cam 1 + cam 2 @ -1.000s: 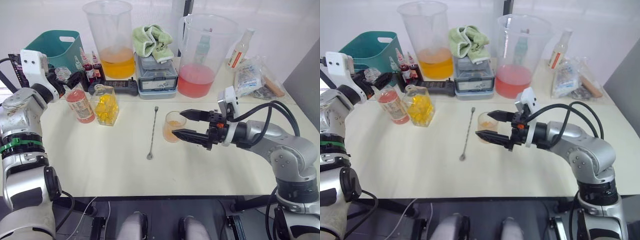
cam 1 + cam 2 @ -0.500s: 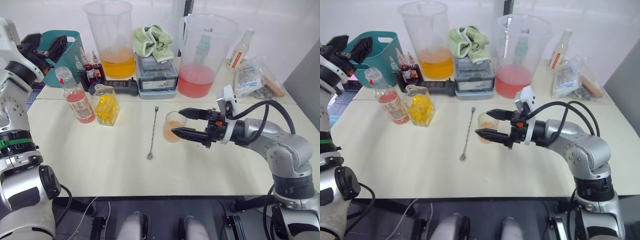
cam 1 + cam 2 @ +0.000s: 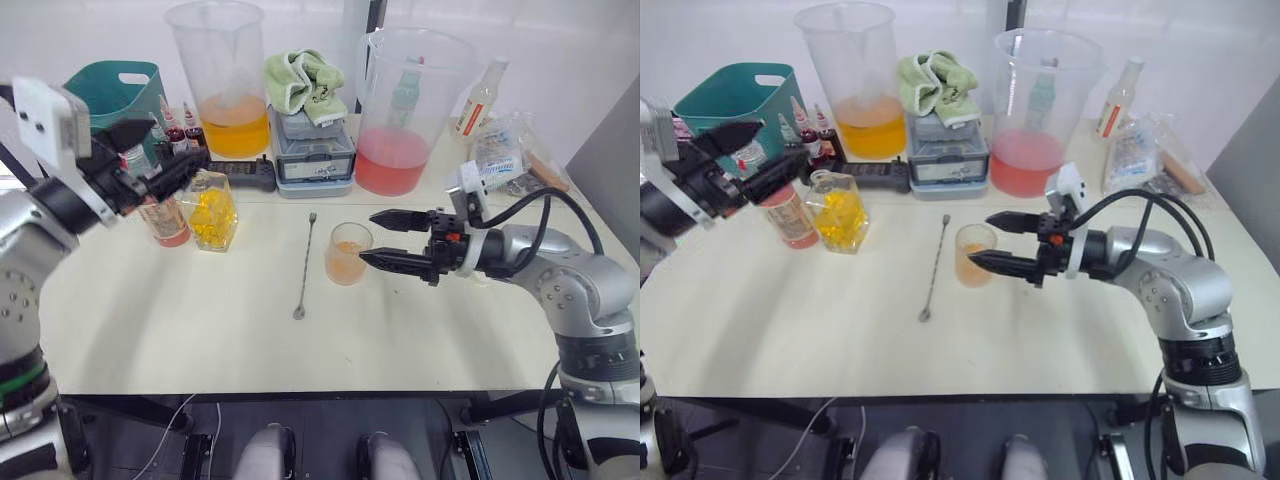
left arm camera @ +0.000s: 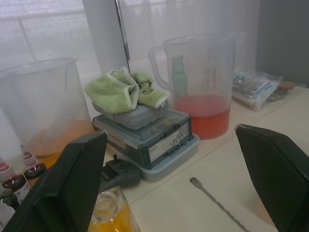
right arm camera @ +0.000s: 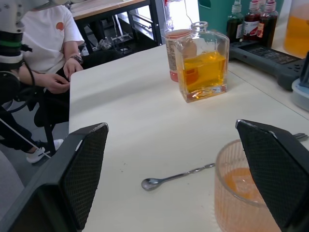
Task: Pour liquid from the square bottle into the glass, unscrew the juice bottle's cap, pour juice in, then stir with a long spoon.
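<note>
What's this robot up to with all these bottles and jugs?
It is mixing a drink. The glass already holds some orange liquid, and the open right gripper sits right beside it. The left gripper is open and empty in the air near the juice bottle, next to the square bottle. The long spoon lies unused on the table.

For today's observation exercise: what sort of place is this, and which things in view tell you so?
Probably a lab or test bench set up for drink mixing: two big measuring pitchers of coloured liquid, a long spoon beside a glass on a plain table, and small dropper bottles.
</note>
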Robot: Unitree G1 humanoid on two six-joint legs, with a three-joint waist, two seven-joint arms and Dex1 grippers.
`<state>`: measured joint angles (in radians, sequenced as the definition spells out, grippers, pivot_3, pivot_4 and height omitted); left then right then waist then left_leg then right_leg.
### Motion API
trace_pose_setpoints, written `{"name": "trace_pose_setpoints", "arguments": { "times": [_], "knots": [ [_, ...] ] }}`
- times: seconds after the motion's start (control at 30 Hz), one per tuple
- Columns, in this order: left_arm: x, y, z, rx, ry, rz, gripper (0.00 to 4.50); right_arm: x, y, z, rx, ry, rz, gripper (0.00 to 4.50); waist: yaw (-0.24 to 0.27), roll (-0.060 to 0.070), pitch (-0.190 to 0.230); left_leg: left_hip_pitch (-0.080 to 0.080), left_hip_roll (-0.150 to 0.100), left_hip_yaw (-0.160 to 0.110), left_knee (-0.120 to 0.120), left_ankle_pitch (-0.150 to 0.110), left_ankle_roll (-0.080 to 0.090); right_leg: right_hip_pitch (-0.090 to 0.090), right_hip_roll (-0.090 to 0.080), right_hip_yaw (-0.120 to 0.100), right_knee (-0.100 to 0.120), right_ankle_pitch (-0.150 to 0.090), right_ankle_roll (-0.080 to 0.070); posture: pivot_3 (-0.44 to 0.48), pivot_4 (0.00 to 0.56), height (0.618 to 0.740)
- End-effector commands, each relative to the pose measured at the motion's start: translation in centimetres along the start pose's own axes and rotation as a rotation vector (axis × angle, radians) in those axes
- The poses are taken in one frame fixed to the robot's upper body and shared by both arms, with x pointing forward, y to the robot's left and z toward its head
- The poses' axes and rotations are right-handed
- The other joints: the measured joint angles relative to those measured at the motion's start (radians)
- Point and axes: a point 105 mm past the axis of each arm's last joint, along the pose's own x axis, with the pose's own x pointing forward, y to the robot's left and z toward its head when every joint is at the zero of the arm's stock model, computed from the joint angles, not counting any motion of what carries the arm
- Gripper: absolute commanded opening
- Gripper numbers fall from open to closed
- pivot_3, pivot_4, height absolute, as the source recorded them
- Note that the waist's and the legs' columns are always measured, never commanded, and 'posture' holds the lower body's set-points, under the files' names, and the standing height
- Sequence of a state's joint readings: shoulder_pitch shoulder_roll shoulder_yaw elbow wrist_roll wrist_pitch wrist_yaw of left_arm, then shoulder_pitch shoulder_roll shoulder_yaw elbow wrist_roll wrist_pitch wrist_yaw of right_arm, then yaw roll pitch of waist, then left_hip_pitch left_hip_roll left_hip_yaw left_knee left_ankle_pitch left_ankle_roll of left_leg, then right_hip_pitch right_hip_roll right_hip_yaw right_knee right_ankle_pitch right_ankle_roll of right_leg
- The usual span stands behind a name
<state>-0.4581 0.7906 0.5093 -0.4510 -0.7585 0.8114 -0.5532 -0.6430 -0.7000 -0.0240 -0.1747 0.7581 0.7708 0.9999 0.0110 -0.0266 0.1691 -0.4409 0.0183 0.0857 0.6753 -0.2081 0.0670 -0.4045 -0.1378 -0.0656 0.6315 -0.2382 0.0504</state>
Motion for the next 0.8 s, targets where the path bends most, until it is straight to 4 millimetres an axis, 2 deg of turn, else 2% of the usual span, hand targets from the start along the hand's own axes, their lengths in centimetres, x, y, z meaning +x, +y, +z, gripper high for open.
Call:
{"name": "trace_pose_setpoints", "arguments": {
  "times": [0.03, 0.17, 0.3, 0.4, 0.5, 0.6, 0.67, 0.8],
  "knots": [
    [-1.8, -2.2, 0.1, -0.012, -0.003, -0.074, 4.47, -1.0, -0.2, 0.9, -0.066, -0.006, -0.009, 4.5, -0.001, 0.0, 0.0, 0.0, 0.0, 0.0, 0.0, 0.0, 0.0, 0.0, 0.0, 0.0, 0.0, 0.0, 0.0, 0.0, 0.15, 0.736],
    [-3.9, -4.5, -2.8, -0.042, 0.106, -0.174, 4.47, -1.9, -0.3, 0.1, -0.063, 0.02, -0.026, 4.5, 0.0, 0.0, 0.0, 0.0, 0.0, 0.001, -0.001, 0.0, -0.001, 0.0, 0.0, 0.0, 0.0, 0.0, 0.0, 0.0, 0.15, 0.736],
    [-5.6, -4.3, -5.4, -0.061, 0.171, -0.163, 4.47, -3.0, -0.1, -0.6, -0.049, 0.029, -0.066, 4.5, 0.005, 0.001, 0.0, 0.0, 0.0, 0.0, -0.001, -0.001, 0.001, 0.0, 0.0, 0.0, -0.001, 0.0, -0.001, 0.0, 0.15, 0.736],
    [-6.9, -4.3, -7.7, -0.067, 0.208, -0.162, 4.47, -4.3, 0.3, -1.9, -0.057, 0.051, -0.12, 4.5, 0.007, 0.001, -0.001, 0.0, 0.0, 0.001, -0.001, -0.002, 0.002, 0.0, -0.001, 0.0, -0.002, -0.001, -0.001, 0.0, 0.15, 0.736],
    [-8.5, -3.6, -9.8, -0.062, 0.238, -0.113, 4.47, -6.1, 0.4, -3.6, -0.055, 0.084, -0.189, 4.5, 0.01, 0.003, -0.001, 0.0, 0.0, 0.001, -0.001, -0.002, 0.003, 0.0, -0.001, 0.0, -0.003, -0.001, -0.002, 0.0, 0.15, 0.736],
    [-10.5, -1.9, -11.7, -0.146, 0.259, -0.011, 4.47, -8.1, 0.2, -4.4, -0.053, 0.082, -0.283, 4.5, 0.011, 0.004, -0.002, 0.0, 0.001, 0.002, -0.001, -0.003, 0.004, 0.0, -0.001, 0.0, -0.004, -0.001, -0.002, 0.0, 0.15, 0.736],
    [-11.6, -0.8, -12.3, -0.131, 0.26, 0.045, 4.47, -9.2, -0.1, -4.9, -0.049, 0.089, -0.335, 4.5, 0.011, 0.004, -0.002, 0.0, 0.001, 0.002, -0.001, -0.003, 0.004, 0.0, -0.002, 0.0, -0.004, -0.002, -0.002, 0.0, 0.15, 0.736],
    [-14.5, 0.7, -15.1, -0.1, 0.336, 0.151, 4.47, -13.8, -0.9, -7.7, 0.01, 0.095, -0.497, 4.5, 0.016, 0.006, -0.005, 0.001, 0.002, 0.002, -0.001, -0.004, 0.005, 0.0, -0.002, 0.0, -0.005, -0.002, -0.003, 0.0, 0.15, 0.736]
  ]
}}
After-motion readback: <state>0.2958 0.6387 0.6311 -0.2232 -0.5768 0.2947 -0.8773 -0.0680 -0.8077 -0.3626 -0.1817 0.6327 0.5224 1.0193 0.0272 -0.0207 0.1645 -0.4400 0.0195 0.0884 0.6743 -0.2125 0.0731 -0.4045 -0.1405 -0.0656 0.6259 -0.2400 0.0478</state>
